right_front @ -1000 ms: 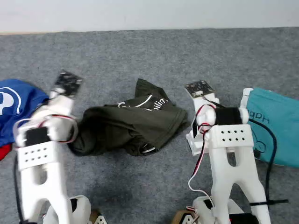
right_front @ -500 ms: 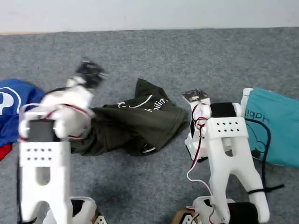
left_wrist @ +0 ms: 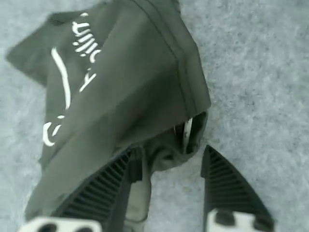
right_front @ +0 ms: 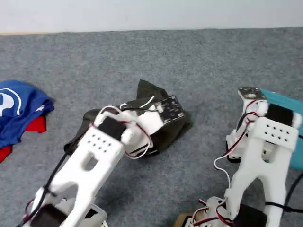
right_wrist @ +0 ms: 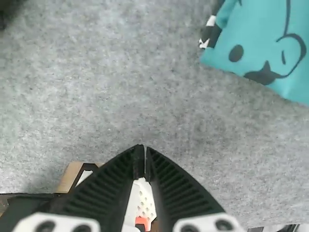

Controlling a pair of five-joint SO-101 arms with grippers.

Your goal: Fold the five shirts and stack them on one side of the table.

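The left tool [left_wrist: 169, 157] is partly open and sits low over the near end of the dark green shirt [left_wrist: 120, 77]. One finger [left_wrist: 108, 186] lies over the cloth and the other finger [left_wrist: 227, 188] hangs over bare table [left_wrist: 260, 72]. The shirt's open hem, with a pale tag showing inside it, sits just ahead of the gap. From there the garment runs away from the tool as a crumpled, half-doubled mass with its printed side up. In the high view its long axis lies roughly across the table [right_front: 199, 56], between the two arms, with the left arm leaning over it and hiding much of it. This is plainly the nearer arm, and closing where it stands would likely catch the hem edge rather than a clean corner. The right tool [right_wrist: 144, 149] has its fingers pressed together on nothing. It hovers over bare table well apart from the dark shirt, with the teal shirt [right_wrist: 263, 46] near it. Off to the left, the blue shirt [right_front: 19, 109] and the red shirt [right_front: 35, 125] lie together at the table's edge.
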